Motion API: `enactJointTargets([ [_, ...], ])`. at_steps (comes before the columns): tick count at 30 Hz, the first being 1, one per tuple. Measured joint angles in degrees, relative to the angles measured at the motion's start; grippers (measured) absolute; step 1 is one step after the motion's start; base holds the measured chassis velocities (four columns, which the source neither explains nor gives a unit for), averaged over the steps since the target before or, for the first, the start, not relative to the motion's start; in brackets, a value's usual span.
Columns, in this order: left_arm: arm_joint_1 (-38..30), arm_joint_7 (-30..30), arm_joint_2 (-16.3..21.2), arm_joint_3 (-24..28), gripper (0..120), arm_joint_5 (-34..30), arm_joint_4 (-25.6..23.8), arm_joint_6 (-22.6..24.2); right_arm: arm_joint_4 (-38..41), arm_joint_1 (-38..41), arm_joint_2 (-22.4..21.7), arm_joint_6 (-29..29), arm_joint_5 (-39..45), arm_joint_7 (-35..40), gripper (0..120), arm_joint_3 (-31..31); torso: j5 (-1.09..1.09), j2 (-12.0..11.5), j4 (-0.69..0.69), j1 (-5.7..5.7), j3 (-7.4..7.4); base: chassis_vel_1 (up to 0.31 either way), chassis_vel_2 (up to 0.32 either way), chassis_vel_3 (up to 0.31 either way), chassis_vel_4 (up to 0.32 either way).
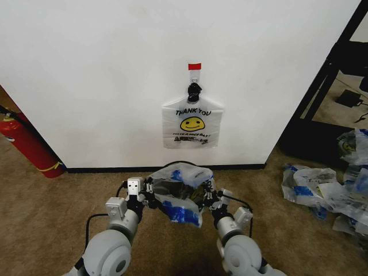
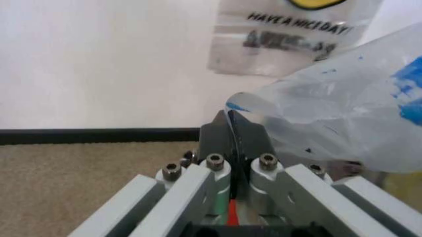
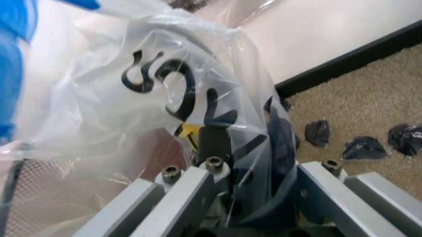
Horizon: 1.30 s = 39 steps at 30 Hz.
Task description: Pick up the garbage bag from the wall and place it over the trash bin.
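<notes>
A translucent white garbage bag (image 1: 178,192) with blue patches and black print is stretched low over the carpet between my two grippers. In the left wrist view my left gripper (image 2: 229,121) is shut on the bag's edge (image 2: 329,113). In the head view that gripper (image 1: 149,192) is at the bag's left. My right gripper (image 1: 211,199) holds the right side, and plastic (image 3: 165,89) drapes over its fingers (image 3: 214,143). A thin dark curved rim of the trash bin (image 1: 172,163) peeks out behind the bag. The rest is hidden. A second "THANK YOU" bag (image 1: 192,123) hangs from the wall hook (image 1: 194,89).
A red tape strip (image 1: 194,66) sits above the hook. A red fire extinguisher (image 1: 29,146) leans at the left by the black baseboard (image 1: 115,169). A pile of similar bags (image 1: 328,190) lies at the right beside a black frame (image 1: 322,86). Black scraps (image 3: 316,132) dot the carpet.
</notes>
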Motion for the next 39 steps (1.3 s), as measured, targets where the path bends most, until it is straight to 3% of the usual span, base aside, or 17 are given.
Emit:
enactJointTargets([
  [13,-0.78,0.93,1.68,-1.21,0,0.83,3.77,0.35,2.97,-0.71,-4.86,-6.69,4.8,-5.3,1,5.37,0.0,0.0,0.0,0.0,0.0,0.0,0.0,0.0,0.0],
  [20,-0.05,2.85,1.95,-1.14,0,0.65,2.09,2.65,3.75,-0.43,-5.08,-7.42,5.81,-7.15,1,6.54,0.02,0.0,0.01,0.0,0.0,0.0,0.0,0.0,0.0],
  [26,0.83,4.84,2.25,-2.05,19,1.83,1.11,1.69,2.68,0.44,-4.84,-7.45,5.22,-7.22,1,6.9,0.0,0.0,0.0,0.0,0.0,0.0,0.0,0.0,0.0],
  [32,4.02,9.95,4.3,-4.48,46,16.93,2.5,-5.9,0.3,2.59,-3.67,-6.83,4.96,-6.1,1,8.04,-0.01,0.0,0.01,0.0,0.0,0.0,0.0,0.0,0.0],
  [34,4.63,10.47,4.45,-4.74,49,19.41,2.64,-7.1,0.3,2.67,-3.42,-6.8,5.03,-5.62,1,8.05,-0.01,0.0,0.01,0.0,0.0,0.0,0.0,0.0,0.0],
  [39,9.3,15.34,4.47,-5.95,69,36.97,3.45,-16.86,0.3,2.69,-2.11,-6.17,4.29,-2.34,1,6.41,0.01,0.0,0.02,0.0,0.0,0.0,0.0,0.0,0.0],
])
